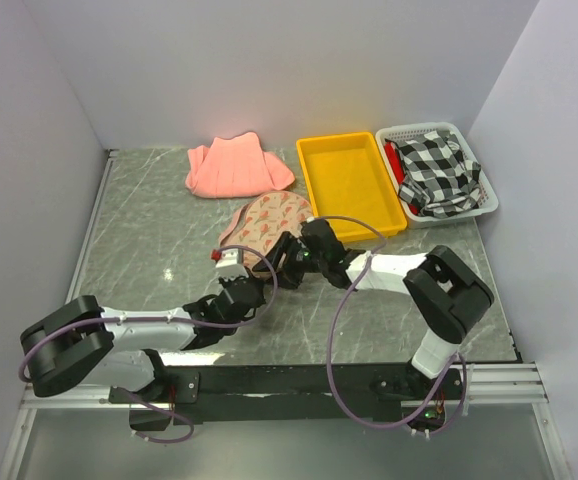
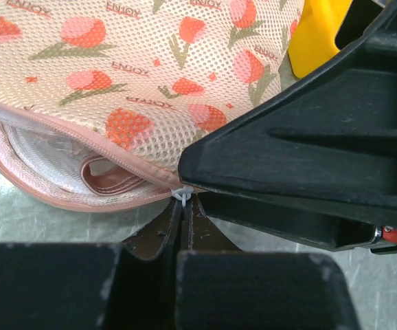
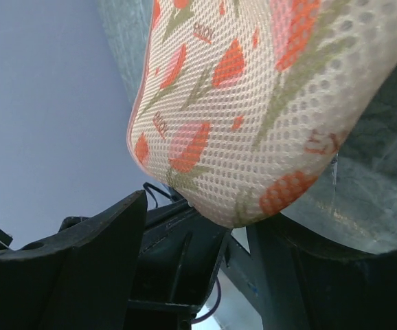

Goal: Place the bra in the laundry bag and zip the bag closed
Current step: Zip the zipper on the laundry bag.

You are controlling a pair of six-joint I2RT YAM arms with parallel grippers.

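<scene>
The laundry bag [image 1: 269, 218], beige mesh with red-orange tulip prints and pink edging, lies mid-table. In the left wrist view its zip gapes along the bag's [image 2: 137, 62] near left edge, and a shiny pink fold of the bra [image 2: 108, 180] shows inside. My left gripper [image 1: 232, 262] [image 2: 183, 206] is shut on the small white zip pull [image 2: 183, 195] at the bag's near end. My right gripper [image 1: 292, 263] [image 3: 212, 234] stands open just right of it. The bag's rounded end [image 3: 253, 103] bulges between its fingers [image 3: 82, 254] without being pinched.
A salmon-pink folded cloth [image 1: 234, 168] lies behind the bag. At the back right stand a yellow tray [image 1: 352, 185] and a white basket [image 1: 409, 132] holding a black-and-white checked cloth [image 1: 434, 170]. Walls enclose the table on three sides.
</scene>
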